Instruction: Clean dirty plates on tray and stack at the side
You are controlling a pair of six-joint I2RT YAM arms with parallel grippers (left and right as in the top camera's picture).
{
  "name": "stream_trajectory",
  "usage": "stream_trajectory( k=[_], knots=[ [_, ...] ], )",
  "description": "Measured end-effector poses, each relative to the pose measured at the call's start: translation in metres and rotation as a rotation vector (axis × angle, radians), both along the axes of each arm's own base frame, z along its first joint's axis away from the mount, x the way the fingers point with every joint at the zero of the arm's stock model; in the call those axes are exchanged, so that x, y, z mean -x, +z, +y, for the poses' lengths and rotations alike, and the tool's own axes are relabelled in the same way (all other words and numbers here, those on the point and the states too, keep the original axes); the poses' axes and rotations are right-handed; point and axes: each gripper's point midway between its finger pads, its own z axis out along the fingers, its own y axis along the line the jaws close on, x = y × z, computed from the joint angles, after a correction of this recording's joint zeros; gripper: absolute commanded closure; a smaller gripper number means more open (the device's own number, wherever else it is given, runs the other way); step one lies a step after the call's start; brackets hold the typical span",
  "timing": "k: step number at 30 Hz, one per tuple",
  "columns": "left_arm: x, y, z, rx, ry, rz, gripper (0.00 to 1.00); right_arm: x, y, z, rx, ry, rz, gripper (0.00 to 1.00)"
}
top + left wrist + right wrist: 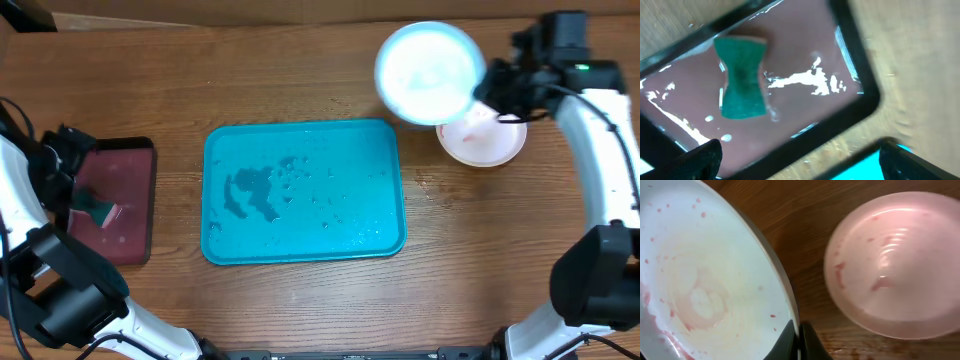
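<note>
The turquoise tray (304, 192) lies mid-table, wet, with no plates on it. My right gripper (484, 88) is shut on the rim of a pale mint plate (428, 72), held in the air behind the tray's far right corner. In the right wrist view the fingers (799, 341) pinch that plate's (705, 275) edge; it shows faint red specks. A white plate (482, 136) with pinkish smears rests on the table to the right, also in the right wrist view (897, 265). The yellow-green plate is out of view. My left gripper (800, 157) is open and empty over the maroon tray's edge.
A black-rimmed maroon tray (120, 200) sits at the left with a green sponge (95, 207) on it; both show in the left wrist view, sponge (741, 77) on the wet maroon tray (805, 55). Water drops lie on the table by the turquoise tray's right side.
</note>
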Motion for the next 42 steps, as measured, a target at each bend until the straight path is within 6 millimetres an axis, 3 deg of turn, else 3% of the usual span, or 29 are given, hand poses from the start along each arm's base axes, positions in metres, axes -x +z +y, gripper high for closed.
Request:
stream_trajectory(
  k=[5, 9, 13, 18, 24, 25, 26, 27, 28, 31, 38, 42],
  knots=[
    [-0.007, 0.012, -0.007, 0.034, -0.016, -0.044, 0.0, 0.003, -0.008, -0.058, 0.077, -0.156, 0.027, 0.96],
    [-0.009, 0.013, -0.01, 0.048, -0.02, -0.054, 0.0, 0.014, -0.031, -0.083, 0.163, -0.258, 0.088, 0.96],
    [-0.009, 0.013, -0.01, 0.053, -0.022, -0.058, 0.0, 0.023, -0.059, -0.093, 0.204, -0.31, 0.128, 0.93],
    [-0.009, 0.013, -0.011, 0.055, -0.023, -0.06, 0.0, 0.031, -0.081, -0.097, 0.222, -0.34, 0.153, 0.92],
    [-0.01, 0.013, -0.011, 0.058, -0.023, -0.062, 0.0, 0.032, -0.084, -0.102, 0.238, -0.376, 0.157, 0.89],
    [-0.01, 0.013, -0.011, 0.058, -0.023, -0.062, 0.0, 0.032, -0.084, -0.103, 0.24, -0.38, 0.159, 0.81],
    [-0.01, 0.013, -0.011, 0.058, -0.024, -0.062, 0.0, 0.032, -0.084, -0.103, 0.236, -0.387, 0.161, 0.65],
    [-0.01, 0.013, -0.011, 0.058, -0.024, -0.062, 0.0, 0.032, -0.084, -0.103, 0.234, -0.394, 0.162, 0.4],
    [-0.01, 0.013, -0.011, 0.059, -0.024, -0.063, 0.0, 0.032, -0.084, -0.103, 0.234, -0.391, 0.162, 0.25],
    [-0.01, 0.013, -0.012, 0.06, -0.024, -0.064, 0.0, 0.033, -0.084, -0.101, 0.225, -0.381, 0.165, 0.03],
    [-0.01, 0.013, -0.012, 0.06, -0.024, -0.064, 0.0, 0.065, -0.089, -0.06, 0.059, -0.249, 0.304, 0.0],
    [-0.01, 0.013, -0.012, 0.061, -0.024, -0.064, 0.0, 0.091, -0.054, -0.044, 0.017, -0.191, 0.297, 0.0]
  ],
)
